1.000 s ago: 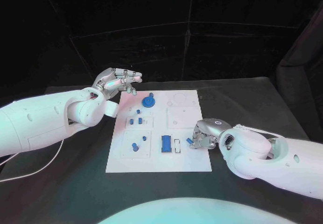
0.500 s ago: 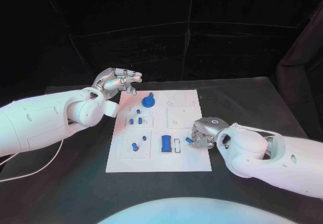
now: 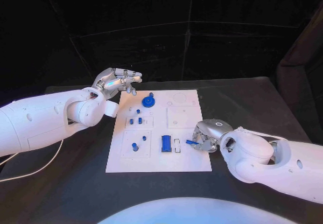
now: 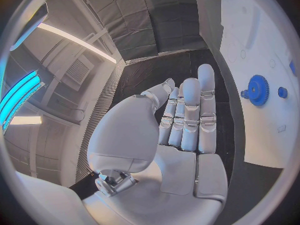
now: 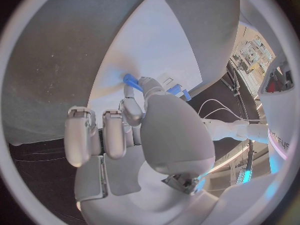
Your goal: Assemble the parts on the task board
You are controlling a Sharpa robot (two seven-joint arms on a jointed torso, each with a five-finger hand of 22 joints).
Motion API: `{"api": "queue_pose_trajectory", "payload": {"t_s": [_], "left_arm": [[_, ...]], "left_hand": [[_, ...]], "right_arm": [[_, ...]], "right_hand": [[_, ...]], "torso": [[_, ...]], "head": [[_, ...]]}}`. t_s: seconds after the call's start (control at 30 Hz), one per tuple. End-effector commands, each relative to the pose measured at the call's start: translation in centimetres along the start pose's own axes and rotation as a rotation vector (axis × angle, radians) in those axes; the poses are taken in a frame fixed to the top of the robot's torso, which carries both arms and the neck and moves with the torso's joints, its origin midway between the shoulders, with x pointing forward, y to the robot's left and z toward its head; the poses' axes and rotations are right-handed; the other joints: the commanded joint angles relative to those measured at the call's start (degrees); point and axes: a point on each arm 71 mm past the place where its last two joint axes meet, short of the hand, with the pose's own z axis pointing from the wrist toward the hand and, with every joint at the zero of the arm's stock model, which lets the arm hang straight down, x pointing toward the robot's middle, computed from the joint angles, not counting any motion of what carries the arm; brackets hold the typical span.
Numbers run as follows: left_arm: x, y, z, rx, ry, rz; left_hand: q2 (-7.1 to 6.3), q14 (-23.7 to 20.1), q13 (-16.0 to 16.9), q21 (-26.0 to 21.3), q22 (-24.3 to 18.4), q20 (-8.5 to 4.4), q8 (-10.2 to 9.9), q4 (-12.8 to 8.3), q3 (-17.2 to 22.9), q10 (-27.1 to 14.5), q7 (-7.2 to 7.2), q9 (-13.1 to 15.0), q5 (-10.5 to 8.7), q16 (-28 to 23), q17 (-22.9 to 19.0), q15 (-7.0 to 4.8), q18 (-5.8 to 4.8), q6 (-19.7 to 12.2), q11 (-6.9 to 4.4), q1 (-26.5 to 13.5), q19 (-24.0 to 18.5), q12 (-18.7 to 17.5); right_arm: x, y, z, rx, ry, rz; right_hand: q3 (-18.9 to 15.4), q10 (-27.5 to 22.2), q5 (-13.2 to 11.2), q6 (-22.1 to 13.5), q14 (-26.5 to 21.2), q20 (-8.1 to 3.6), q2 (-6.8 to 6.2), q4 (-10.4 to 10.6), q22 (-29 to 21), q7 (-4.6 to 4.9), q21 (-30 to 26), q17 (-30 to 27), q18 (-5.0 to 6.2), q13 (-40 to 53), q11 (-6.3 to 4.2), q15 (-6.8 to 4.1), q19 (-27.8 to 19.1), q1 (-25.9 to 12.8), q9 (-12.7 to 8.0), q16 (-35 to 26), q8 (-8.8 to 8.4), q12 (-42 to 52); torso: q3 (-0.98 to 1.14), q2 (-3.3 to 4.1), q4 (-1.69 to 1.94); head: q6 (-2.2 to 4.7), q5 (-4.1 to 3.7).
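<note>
Right hand (image 3: 207, 135), silver and smooth-shelled, sits low over the near right part of the task board (image 3: 188, 163); thumb and a fingertip pinch a small blue peg (image 3: 192, 142), a short glossy stick that juts from the fingertips toward the board's middle. In the right wrist view the same peg (image 5: 130, 79) shows just past the fingertips, its far end at or very near the white surface; contact cannot be told. Other fingers (image 5: 80, 135) lie curled side by side, metal-segmented.

Just beyond the peg, away from this hand, a narrow white slot (image 3: 177, 145) and a tall blue rectangular block (image 3: 165, 143) stand side by side on the board. Farther off, a raised square panel carries two small blue studs (image 3: 138, 142); another panel above it holds a pair of short blue posts (image 3: 136, 121).

Left hand (image 3: 120, 80) hangs above the counter (image 3: 74, 177) off the board's far left corner, fingers loosely bent and apart, holding nothing. Left wrist view shows its fingers (image 4: 190, 112) loosely bent, close together, palm plates matte white. Nearest it on the board: a blue toothed gear (image 3: 149, 101), round, with a small knob beside it; seen too from the left wrist (image 4: 257, 90).

Board is flat matte white plastic with shallow outlined recesses; counter is dull black. No legible writing on the board.
</note>
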Motion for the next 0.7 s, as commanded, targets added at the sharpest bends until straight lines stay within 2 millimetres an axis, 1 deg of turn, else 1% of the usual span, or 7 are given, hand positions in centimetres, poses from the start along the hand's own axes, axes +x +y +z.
{"api": "queue_pose_trajectory", "payload": {"t_s": [0.03,0.1,0.23,0.4,0.53,0.6,0.7], "left_arm": [[0.1,-0.1,0.0,0.003,0.008,-0.006],[0.1,-0.1,0.0,0.003,0.007,-0.006],[0.1,-0.1,0.0,0.003,0.007,-0.006],[0.2,-0.1,0.0,0.003,0.009,-0.006],[0.2,-0.1,0.0,0.003,0.009,-0.007],[0.2,-0.1,0.1,0.003,0.009,-0.007],[0.3,-0.1,0.1,0.003,0.01,-0.007]], "left_hand": [[-0.03,-0.5,-0.1,-0.3,-0.1,-0.05,0.3,0.0,-0.4,-0.4,0.01,0.0,0.27,0.3,0.0,-0.05,0.75,-0.3,-0.03,-0.6,-0.1,0.2],[-0.03,-0.5,-0.1,-0.3,-0.1,-0.05,0.3,0.0,-0.4,-0.4,0.01,0.0,0.27,0.3,0.0,-0.05,0.75,-0.3,-0.03,-0.6,-0.1,0.2],[-0.03,-0.5,-0.1,-0.3,-0.1,-0.05,0.3,0.0,-0.4,-0.4,0.01,0.0,0.27,0.3,0.0,-0.05,0.75,-0.3,-0.03,-0.6,-0.1,0.2],[-0.03,-0.5,-0.1,-0.3,-0.1,-0.05,0.3,0.0,-0.4,-0.4,0.01,0.0,0.27,0.3,0.0,-0.05,0.75,-0.3,-0.03,-0.6,-0.1,0.2],[-0.03,-0.5,-0.1,-0.3,-0.1,-0.05,0.3,0.0,-0.4,-0.4,0.01,0.0,0.27,0.3,0.0,-0.05,0.75,-0.3,-0.03,-0.6,-0.1,0.2],[-0.03,-0.5,-0.1,-0.3,-0.1,-0.05,0.3,0.0,-0.4,-0.4,0.01,0.0,0.27,0.3,0.0,-0.05,0.75,-0.3,-0.03,-0.6,-0.1,0.2],[-0.03,-0.5,-0.1,-0.3,-0.1,-0.05,0.3,0.0,-0.4,-0.4,0.01,0.0,0.27,0.3,0.0,-0.05,0.75,-0.3,-0.03,-0.6,-0.1,0.2]], "right_arm": [[-0.7,0.2,-0.3,0.011,-0.072,0.125],[-0.8,0.3,-0.5,0.007,-0.086,0.146],[-1.0,0.5,-0.7,0.005,-0.101,0.179],[-0.9,0.6,-0.7,0.012,-0.083,0.209],[-0.5,0.7,-0.5,0.023,-0.043,0.236],[-0.3,0.9,-0.3,0.028,-0.018,0.243],[0.0,1.2,0.0,0.032,0.007,0.248]], "right_hand": [[0.6,0.4,0.2,0.4,3.9,-0.25,-0.75,0.2,8.8,0.05,0.4,4.4,-0.08,0.1,0.03,-0.51,1.9,-0.2,0.2,0.3,0.19,0.4],[1.1,0.3,0.1,0.5,3.8,-0.28,-1.25,0.3,8.7,0.03,0.3,4.3,-0.04,-0.1,0.0,-0.52,1.9,-0.4,0.2,0.2,0.16,0.1],[1.7,0.3,-0.3,0.7,3.8,-0.3,-1.82,0.6,8.7,0.03,0.3,4.2,-0.04,-0.1,-0.01,-0.53,1.8,-0.6,0.2,0.2,0.13,0.0],[2.3,0.5,-1.0,0.8,3.8,-0.3,-2.28,0.9,8.7,0.02,0.3,4.3,-0.05,0.0,0.0,-0.53,1.9,-1.0,0.2,0.2,0.09,0.2],[2.7,0.7,-1.4,0.9,3.8,-0.3,-2.58,1.5,8.8,0.04,0.3,4.5,-0.07,0.1,0.02,-0.51,1.9,-1.8,0.3,0.3,0.05,0.4],[3.0,0.8,-1.5,1.1,3.9,-0.28,-2.67,2.1,8.9,-0.01,0.4,4.7,-0.1,0.3,0.01,-0.5,2.0,-2.6,0.3,0.4,0.06,0.6],[3.2,1.1,-1.3,1.4,3.9,-0.3,-2.71,2.8,9.2,-0.11,0.6,4.9,-0.17,0.6,-0.06,-0.55,2.2,-3.5,0.4,0.6,0.14,1.0]], "torso": [[0.0,0.05,0.04],[0.0,0.07,0.04],[-0.01,0.06,-0.06],[-0.04,0.04,-0.03],[-0.01,0.06,0.02],[-0.05,0.04,0.03],[-0.15,0.05,0.15]], "head": [[0.02,0.06],[0.0,0.11],[-0.03,0.19],[-0.04,0.25],[-0.11,0.24],[-0.14,0.26],[-0.19,0.21]]}}
